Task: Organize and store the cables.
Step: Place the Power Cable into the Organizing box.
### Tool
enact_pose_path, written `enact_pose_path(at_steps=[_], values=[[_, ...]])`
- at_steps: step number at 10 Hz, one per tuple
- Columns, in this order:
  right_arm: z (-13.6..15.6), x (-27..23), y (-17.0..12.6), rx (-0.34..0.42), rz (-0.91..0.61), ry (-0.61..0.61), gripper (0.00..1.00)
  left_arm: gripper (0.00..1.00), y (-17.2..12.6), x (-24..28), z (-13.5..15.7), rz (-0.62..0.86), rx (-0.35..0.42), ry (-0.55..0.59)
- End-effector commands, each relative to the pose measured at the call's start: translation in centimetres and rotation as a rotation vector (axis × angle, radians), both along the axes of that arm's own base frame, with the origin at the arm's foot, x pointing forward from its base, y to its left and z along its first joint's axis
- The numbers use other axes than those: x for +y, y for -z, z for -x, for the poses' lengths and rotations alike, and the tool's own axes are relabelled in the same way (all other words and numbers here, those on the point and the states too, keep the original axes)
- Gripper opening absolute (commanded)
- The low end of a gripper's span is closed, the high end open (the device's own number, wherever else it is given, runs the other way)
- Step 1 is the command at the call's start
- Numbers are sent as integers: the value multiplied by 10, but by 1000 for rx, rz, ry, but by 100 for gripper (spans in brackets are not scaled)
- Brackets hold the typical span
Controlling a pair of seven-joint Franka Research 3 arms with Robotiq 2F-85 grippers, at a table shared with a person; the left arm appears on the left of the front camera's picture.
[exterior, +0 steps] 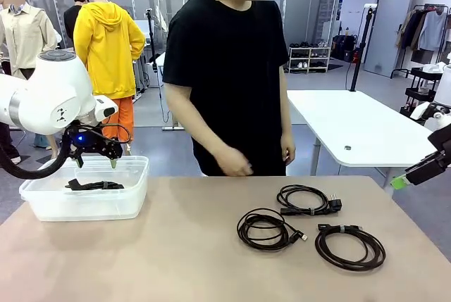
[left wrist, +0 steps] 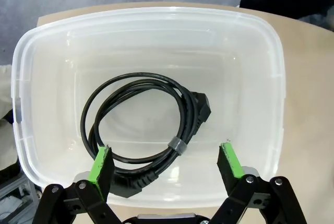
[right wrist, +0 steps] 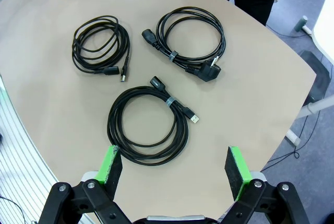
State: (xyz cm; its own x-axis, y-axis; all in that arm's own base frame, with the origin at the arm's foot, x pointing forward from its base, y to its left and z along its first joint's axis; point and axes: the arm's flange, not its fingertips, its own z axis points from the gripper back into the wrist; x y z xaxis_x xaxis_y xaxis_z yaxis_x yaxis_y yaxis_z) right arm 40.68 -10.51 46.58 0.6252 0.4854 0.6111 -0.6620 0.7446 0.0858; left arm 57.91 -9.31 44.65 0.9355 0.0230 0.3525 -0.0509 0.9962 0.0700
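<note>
Already one coil binned, three left out.
Left gripper hangs over the bin, fingers spread and empty, that coil lying flat inside it. Three more coils lie on the table well right of the bin; right gripper, also spread wide and empty, hovers off to the side of them, at the table's right edge. A person stands past the table's far edge.

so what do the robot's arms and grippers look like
The left arm is glossy white and rounded, with a grey cap and a blue wrist light. The left gripper and right gripper are black, bolted linkages; their fingers have green pads.
</note>
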Motion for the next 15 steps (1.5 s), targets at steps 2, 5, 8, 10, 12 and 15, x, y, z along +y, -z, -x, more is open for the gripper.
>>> enact_pose_path(at_steps=[2,5,8,10,12,15], values=[[-2,-1,-2,4,10,1,100,100,2,3,-10,-7,-2,-3],[-2,-1,-2,4,10,1,100,100,2,3,-10,-7,-2,-3],[-2,-1,-2,4,10,1,100,100,2,3,-10,-7,-2,-3],[-2,-1,-2,4,10,1,100,100,2,3,-10,-7,-2,-3],[-2,-1,-2,4,10,1,100,100,-14,6,-4,1,-21,70],[-2,-1,-2,4,10,1,100,100,-54,43,50,65,-45,327]])
